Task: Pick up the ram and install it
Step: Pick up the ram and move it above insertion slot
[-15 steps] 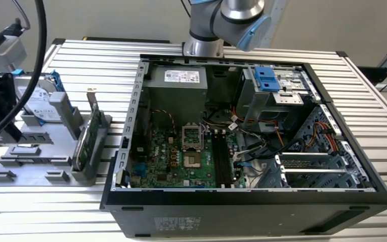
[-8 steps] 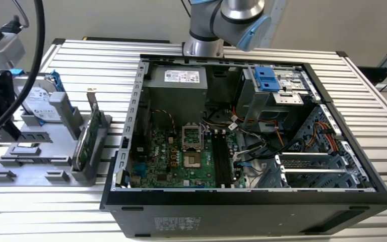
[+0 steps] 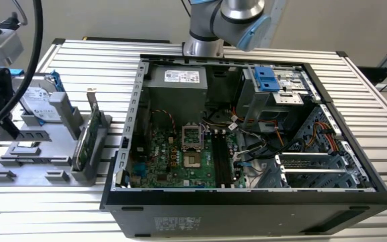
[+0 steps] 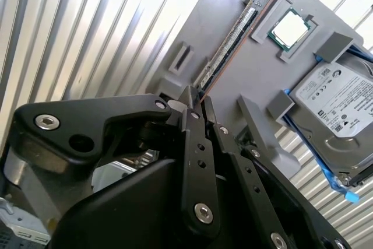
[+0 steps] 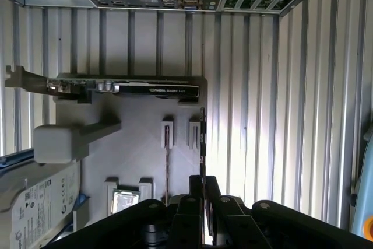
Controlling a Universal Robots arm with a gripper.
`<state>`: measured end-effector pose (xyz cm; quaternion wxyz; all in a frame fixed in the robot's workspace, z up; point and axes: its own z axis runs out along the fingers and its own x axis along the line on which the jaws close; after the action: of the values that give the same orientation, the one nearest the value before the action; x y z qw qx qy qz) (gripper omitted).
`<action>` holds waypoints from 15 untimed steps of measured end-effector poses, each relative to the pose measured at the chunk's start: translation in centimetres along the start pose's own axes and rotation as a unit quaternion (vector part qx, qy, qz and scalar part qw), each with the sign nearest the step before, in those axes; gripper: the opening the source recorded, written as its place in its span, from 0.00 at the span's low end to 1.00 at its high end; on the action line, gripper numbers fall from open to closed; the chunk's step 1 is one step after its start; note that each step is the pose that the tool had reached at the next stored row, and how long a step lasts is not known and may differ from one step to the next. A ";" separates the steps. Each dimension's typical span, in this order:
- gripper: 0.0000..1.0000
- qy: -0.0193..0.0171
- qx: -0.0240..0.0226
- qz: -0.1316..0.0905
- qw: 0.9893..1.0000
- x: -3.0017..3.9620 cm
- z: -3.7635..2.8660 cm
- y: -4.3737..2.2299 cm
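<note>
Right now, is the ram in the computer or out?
Out: the ram is held in the gripper above the grey tray, outside the case.

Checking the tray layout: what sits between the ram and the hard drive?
A processor chip sits between the ram and the hard drive, seen in the second wrist view.

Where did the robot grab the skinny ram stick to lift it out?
Probably the ram by its upper long edge, pinched across its two flat faces, coming straight down from above: it stood on edge in the grey holder, leaving its top edge free.
</note>
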<state>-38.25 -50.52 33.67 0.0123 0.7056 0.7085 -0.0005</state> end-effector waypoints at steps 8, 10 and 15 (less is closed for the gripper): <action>0.00 -0.001 0.000 0.000 1.000 0.00 -0.40 0.00; 0.00 -0.001 0.000 0.000 1.000 -0.01 -0.50 0.01; 0.00 -0.001 0.000 0.000 1.000 -0.02 -0.78 0.01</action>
<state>-38.24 -50.53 34.45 0.0132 0.7056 0.7085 -0.0014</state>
